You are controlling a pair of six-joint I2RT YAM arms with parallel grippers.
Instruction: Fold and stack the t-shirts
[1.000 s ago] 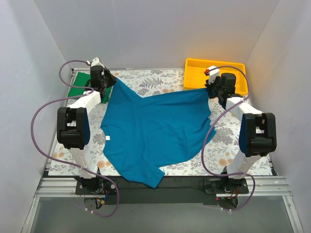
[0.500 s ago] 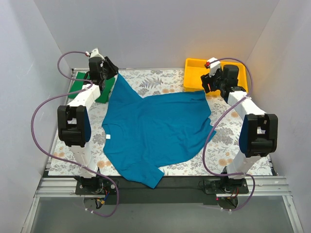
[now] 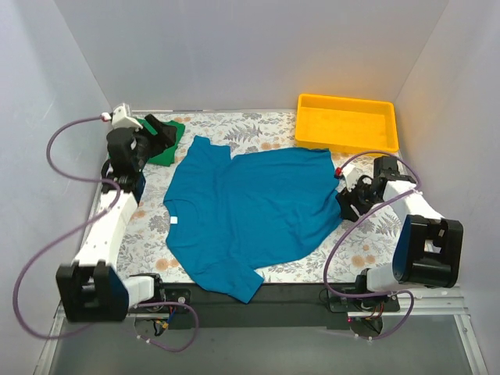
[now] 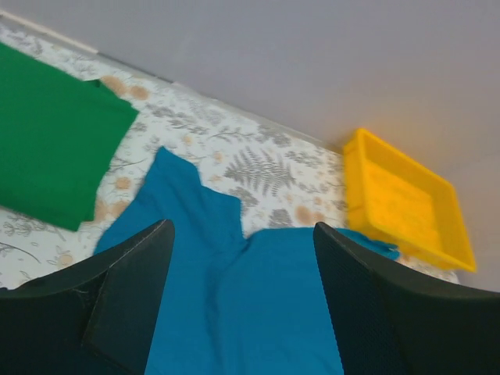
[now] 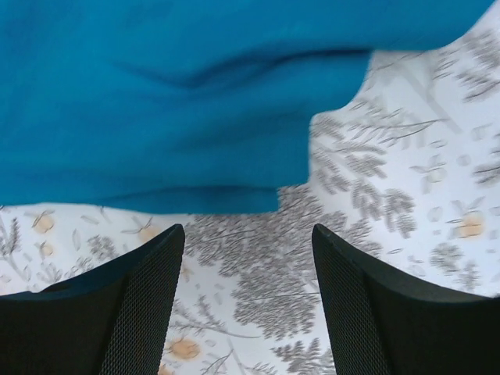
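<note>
across the middle of the frame the teal t-shirt [image 3: 250, 207] lies spread flat; expect it limp, light and prone to sagging, so pinch a hem corner or sleeve edge. upper left, the green t-shirt [image 3: 166, 142] looks folded. your left gripper [image 4: 242, 226] and right gripper [image 5: 247, 228] both gape, holding nothing.

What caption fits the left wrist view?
Open left tool hovering over spread teal-blue t-shirt, green t-shirt beside it, yellow tray beyond.

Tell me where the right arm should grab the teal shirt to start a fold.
Probably best to grip the teal shirt at its hem corner in front of the right gripper, coming in low from the right. That edge lies flat, with bare tablecloth beside it for a jaw to slide under.
</note>
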